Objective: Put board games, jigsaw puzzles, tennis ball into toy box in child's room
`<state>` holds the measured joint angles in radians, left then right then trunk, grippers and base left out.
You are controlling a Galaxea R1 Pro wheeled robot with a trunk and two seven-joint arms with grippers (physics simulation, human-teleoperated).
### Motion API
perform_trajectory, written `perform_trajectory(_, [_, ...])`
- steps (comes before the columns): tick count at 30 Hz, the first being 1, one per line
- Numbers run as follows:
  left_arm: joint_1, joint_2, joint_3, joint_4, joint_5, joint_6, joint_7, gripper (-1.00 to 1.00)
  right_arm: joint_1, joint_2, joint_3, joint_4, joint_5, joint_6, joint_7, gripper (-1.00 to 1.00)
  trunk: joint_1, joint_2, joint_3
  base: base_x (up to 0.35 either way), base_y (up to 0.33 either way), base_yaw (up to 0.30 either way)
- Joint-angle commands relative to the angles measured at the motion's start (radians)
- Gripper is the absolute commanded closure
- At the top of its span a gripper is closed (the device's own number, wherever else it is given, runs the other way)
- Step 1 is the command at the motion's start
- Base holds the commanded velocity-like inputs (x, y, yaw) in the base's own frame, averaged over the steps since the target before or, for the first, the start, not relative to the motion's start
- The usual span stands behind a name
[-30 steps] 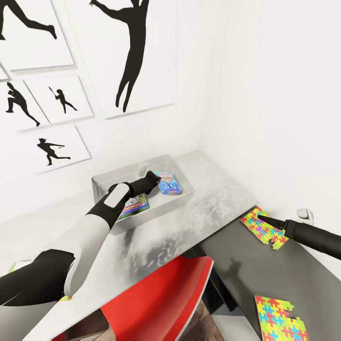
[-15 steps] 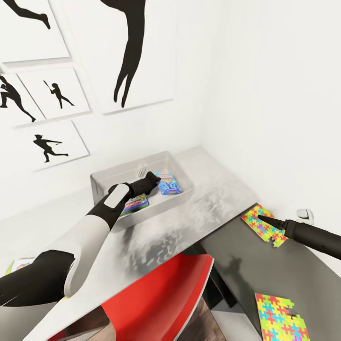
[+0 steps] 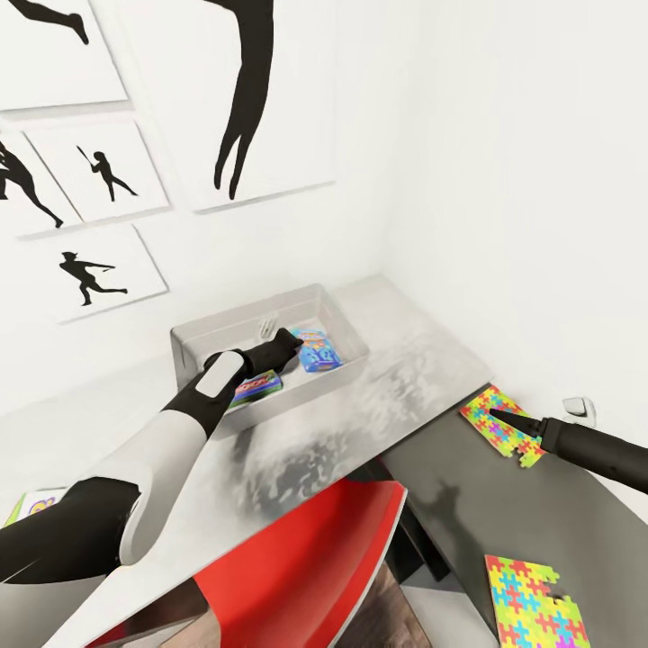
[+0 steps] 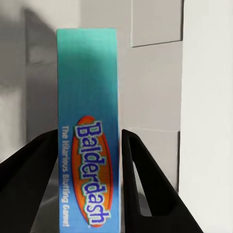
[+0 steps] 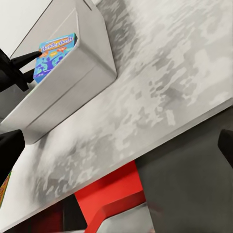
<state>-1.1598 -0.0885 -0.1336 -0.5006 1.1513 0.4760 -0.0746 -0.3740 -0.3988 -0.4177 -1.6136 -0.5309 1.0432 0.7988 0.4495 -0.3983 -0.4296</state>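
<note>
Puzzle mat (image 3: 531, 601) (lower corner) cut off.

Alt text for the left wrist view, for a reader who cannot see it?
A blue Balderdash game box stands on edge between the left claw's two black fingers, which press its sides. Behind it are pale grey and white surfaces.

A light-grey toy box (image 3: 202, 337) is sitting on the pale tabletop (image 3: 396, 360), holding a blue board game (image 3: 318, 351) and a green-edged one (image 3: 256, 385). Two multicoloured jigsaw puzzles (image 3: 504, 425) (image 3: 531, 601) are lying flat, well apart, on the lower dark-grey section (image 3: 504, 513).
</note>
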Motion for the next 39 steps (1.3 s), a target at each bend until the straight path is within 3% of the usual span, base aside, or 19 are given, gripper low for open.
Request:
perform_trajectory(1, [-0.001,0.000,-0.001,0.001,0.002,0.002,-0.002,1.00,-0.001,0.000,-0.001,0.000,0.005,0.004,0.007,-1.00,0.001,-0.002,-0.002,0.000,0.000,0.000])
perform_trajectory(10, [0.000,0.003,-0.002,0.001,0.002,0.002,0.002,1.00,-0.001,0.000,-0.001,0.000,0.005,0.004,0.007,-1.00,0.001,-0.002,-0.003,0.000,0.000,0.000])
perform_trajectory(11, [0.000,0.004,-0.002,0.001,0.002,0.002,0.003,-1.00,-0.001,0.000,-0.001,0.000,0.005,0.004,0.007,-1.00,0.001,-0.002,-0.003,0.000,0.000,0.000])
perform_trajectory(39, [0.000,0.004,-0.006,0.001,0.001,0.012,0.016,-1.00,-0.001,0.000,-0.001,0.000,0.005,0.004,0.007,-1.00,0.001,-0.002,-0.003,0.000,0.000,0.000])
